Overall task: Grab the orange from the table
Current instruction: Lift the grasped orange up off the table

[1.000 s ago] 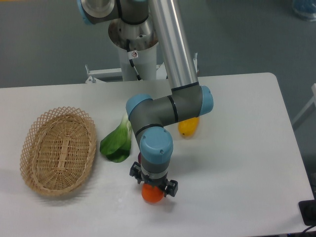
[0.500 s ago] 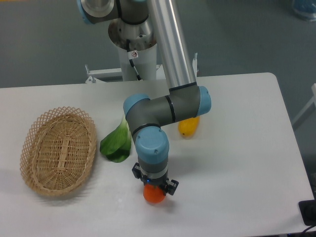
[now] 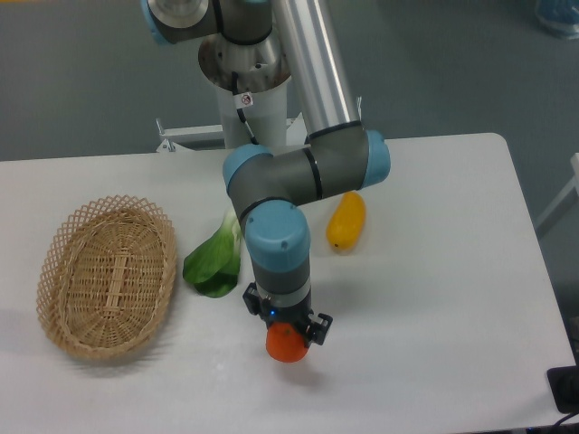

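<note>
Directly under the wrist, the gripper has its jaws clamped on the orange. Only the lower part of the fruit shows; its top is hidden by the black jaw hardware and the blue-capped wrist above. The fingers themselves are mostly covered from this high angle, seen only as dark lugs at either side of the fruit. The orange hangs clear of the table; a faint shadow lies beneath it.

Arm: the grey and blue links rise from the wrist to an elbow joint, then a long silver tube runs up and out of the top edge, cut off. The base column stands behind the far table edge.

A green leafy vegetable lies just left of the wrist, its right edge partly hidden by the arm. A yellow-orange pepper-like item lies behind and to the right, its upper end tucked under the elbow. An oval wicker basket sits well apart at the left.

The table's near edge is cut off at the bottom of the frame.
</note>
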`<control>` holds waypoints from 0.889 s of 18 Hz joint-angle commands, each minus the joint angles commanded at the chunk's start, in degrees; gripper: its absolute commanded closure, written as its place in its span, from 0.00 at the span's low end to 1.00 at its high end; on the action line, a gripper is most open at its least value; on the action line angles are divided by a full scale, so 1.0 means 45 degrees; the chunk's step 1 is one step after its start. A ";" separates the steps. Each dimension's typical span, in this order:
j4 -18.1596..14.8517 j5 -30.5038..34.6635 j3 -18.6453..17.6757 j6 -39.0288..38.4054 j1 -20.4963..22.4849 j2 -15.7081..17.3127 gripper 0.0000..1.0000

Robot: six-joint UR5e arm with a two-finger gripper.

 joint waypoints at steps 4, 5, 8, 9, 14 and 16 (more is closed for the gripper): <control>-0.0019 -0.0019 -0.0957 0.1562 0.0567 0.1017 0.33; 0.0058 -0.0020 -0.1172 0.1660 0.0782 0.1251 0.33; 0.0117 -0.0058 -0.1155 0.2402 0.1153 0.1351 0.33; 0.0098 -0.0039 -0.1116 0.2616 0.1232 0.1351 0.32; 0.0000 0.0039 -0.0998 0.3554 0.1505 0.1487 0.31; -0.0019 0.0059 -0.0998 0.3847 0.1546 0.1488 0.31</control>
